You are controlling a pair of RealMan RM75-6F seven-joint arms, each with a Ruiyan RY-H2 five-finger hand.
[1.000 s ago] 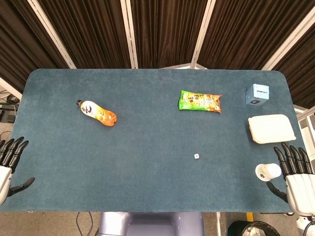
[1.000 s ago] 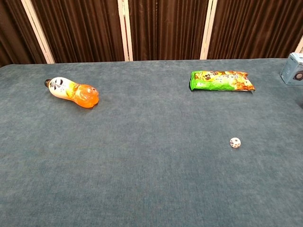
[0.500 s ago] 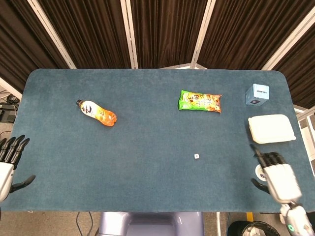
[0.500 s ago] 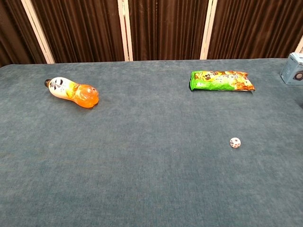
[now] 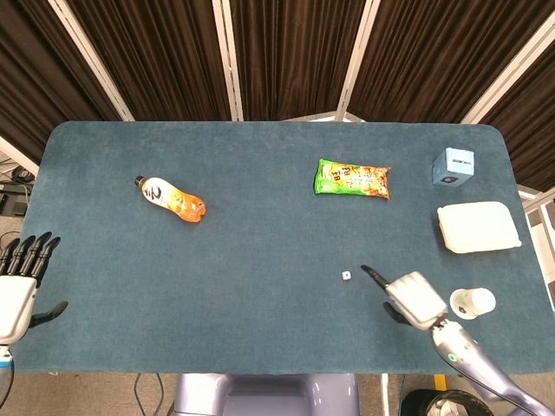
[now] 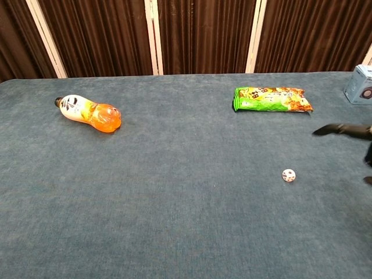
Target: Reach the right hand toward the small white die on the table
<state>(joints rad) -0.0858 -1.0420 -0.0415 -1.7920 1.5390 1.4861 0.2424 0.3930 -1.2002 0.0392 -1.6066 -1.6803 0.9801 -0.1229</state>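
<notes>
The small white die point(image 5: 345, 276) lies alone on the blue table point(image 5: 260, 286), right of centre toward the front; in the chest view the die point(image 6: 288, 175) is at the lower right. My right hand point(image 5: 409, 297) hovers just right of it, holding nothing, with one dark finger point(image 5: 371, 275) stretched toward the die and stopping a short gap away. The chest view shows only that hand's fingertips point(image 6: 340, 129) coming in from the right edge, above and right of the die. My left hand point(image 5: 22, 279) is at the table's front left corner, fingers apart and empty.
A white paper cup point(image 5: 473, 302) stands just to the right of my right hand. A white lidded box point(image 5: 479, 227) and a light blue cube box point(image 5: 453, 165) sit at the right edge. A green snack bag point(image 5: 352, 178) lies beyond the die, an orange drink bottle point(image 5: 170, 198) at the left.
My right hand has swung in from the front right corner, leftward past the cup, to just beside the die. The left hand has barely shifted. No object has moved.
</notes>
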